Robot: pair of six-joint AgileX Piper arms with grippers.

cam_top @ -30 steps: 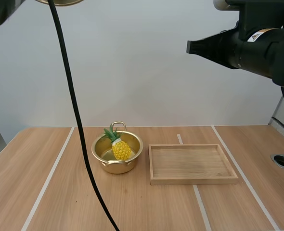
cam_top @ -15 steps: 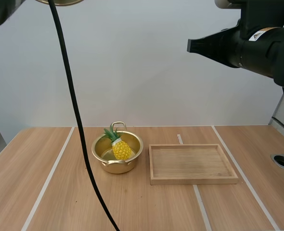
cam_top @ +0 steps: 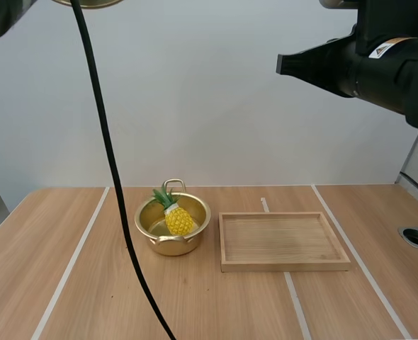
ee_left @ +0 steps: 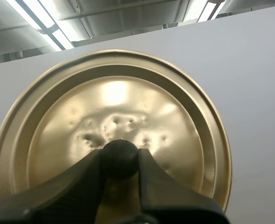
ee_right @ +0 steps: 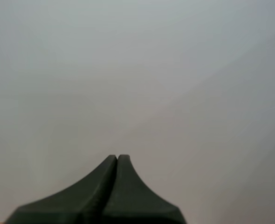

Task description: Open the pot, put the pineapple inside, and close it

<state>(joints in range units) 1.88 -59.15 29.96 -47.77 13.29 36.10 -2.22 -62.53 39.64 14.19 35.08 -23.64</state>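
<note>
A gold pot (cam_top: 172, 225) stands open on the table left of centre, with a yellow pineapple (cam_top: 178, 219) lying inside, its green leaves toward the back left. The gold lid (ee_left: 110, 130) is held up in the air; my left gripper (ee_left: 120, 158) is shut on its black knob (ee_left: 120, 156). An edge of that lid (cam_top: 88, 3) shows at the top left of the high view. My right gripper (cam_top: 280, 66) hangs high at the right, well above the table, its fingers (ee_right: 117, 161) lying together on nothing.
A shallow wooden tray (cam_top: 283, 241) lies right of the pot with nothing in it. A round hole (cam_top: 416, 236) sits in the table near its right edge. White lines cross the wooden tabletop.
My right arm has drifted slightly up. The pot, pineapple and lid have not moved.
</note>
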